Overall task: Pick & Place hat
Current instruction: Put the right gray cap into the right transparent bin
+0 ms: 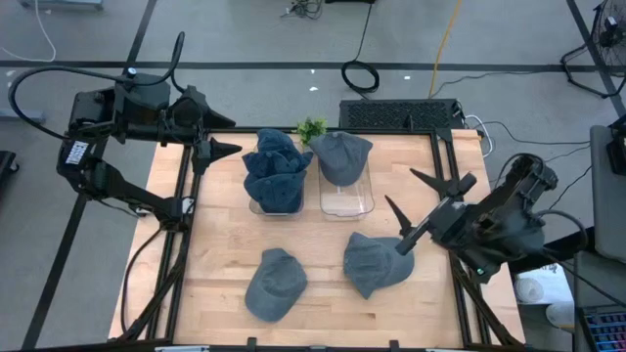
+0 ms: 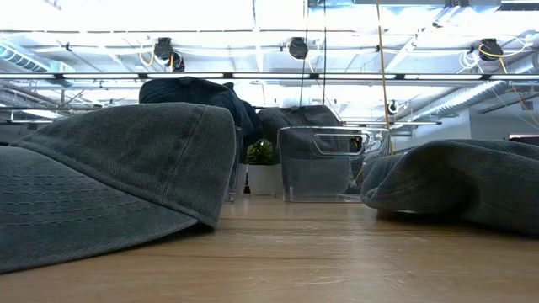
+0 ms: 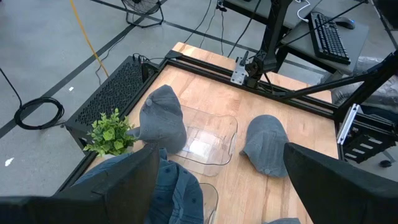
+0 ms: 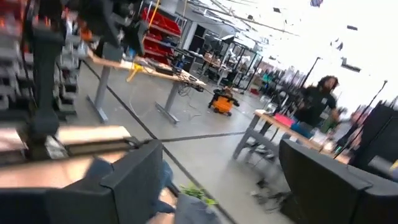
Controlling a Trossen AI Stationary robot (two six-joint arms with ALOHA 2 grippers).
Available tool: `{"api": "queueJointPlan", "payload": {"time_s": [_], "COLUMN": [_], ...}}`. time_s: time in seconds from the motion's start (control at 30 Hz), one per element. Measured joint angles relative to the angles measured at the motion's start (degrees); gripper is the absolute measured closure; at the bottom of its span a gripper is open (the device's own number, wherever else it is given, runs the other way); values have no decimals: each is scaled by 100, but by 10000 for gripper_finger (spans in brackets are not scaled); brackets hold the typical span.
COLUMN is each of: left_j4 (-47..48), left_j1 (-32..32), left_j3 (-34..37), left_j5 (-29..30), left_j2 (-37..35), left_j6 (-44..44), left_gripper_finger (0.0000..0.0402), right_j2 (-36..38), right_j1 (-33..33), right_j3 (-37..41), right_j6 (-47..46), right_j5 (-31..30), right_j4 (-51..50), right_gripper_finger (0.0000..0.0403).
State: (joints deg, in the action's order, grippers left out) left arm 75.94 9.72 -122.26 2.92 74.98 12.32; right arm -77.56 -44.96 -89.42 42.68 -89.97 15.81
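Two grey-blue hats lie flat on the wooden table near its front edge, one at the left (image 1: 276, 284) (image 2: 109, 177) and one at the right (image 1: 377, 262) (image 2: 455, 181). A third hat (image 1: 340, 154) (image 3: 163, 118) lies over the far end of a clear bin (image 1: 348, 200). Several more hats (image 1: 275, 171) are piled in the bin beside it. My right gripper (image 1: 404, 193) (image 4: 217, 158) hangs open and level above the table's right side, past the right hat, holding nothing. My left gripper (image 1: 228, 134) (image 3: 222, 152) is open and raised over the far left corner.
A small green plant (image 1: 311, 128) (image 3: 112, 132) stands at the far edge behind the bins. A black frame runs around the table (image 1: 225, 244). Cables lie on the floor beyond. A person (image 4: 317, 99) stands far off in the room.
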Motion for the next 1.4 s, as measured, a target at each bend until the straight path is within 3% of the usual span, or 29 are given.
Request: {"api": "queueJointPlan", "payload": {"time_s": [0.1,0.17,0.37,0.53,0.6,0.87,1.0,1.4], "left_j4": [-2,-2,47,57,58,63,66,66], "left_j1": [2,1,0,2,1,-1,-1,0], "left_j3": [0,0,0,0,-1,-2,-1,-2], "left_j5": [0,2,0,-93,-146,-166,-296,-299], "left_j2": [0,0,0,0,0,0,0,0], "left_j6": [-10,-39,-44,48,51,173,173,163], "left_gripper_finger": [50,50,50,50,50,50,50,50], "right_j2": [-22,-29,-11,-19,-17,56,59,59], "right_j1": [169,332,746,1336,1536,1870,1998,2364], "right_j3": [229,419,706,720,720,592,374,360], "right_j6": [631,1022,877,-871,-1538,-3997,-5238,-8537], "right_j5": [73,432,2742,4744,5269,5641,6276,8460], "right_j4": [-11,-19,-426,-1663,-2057,-4155,-5394,-7125], "right_gripper_finger": [96,96,96,96,97,96,96,96]}}
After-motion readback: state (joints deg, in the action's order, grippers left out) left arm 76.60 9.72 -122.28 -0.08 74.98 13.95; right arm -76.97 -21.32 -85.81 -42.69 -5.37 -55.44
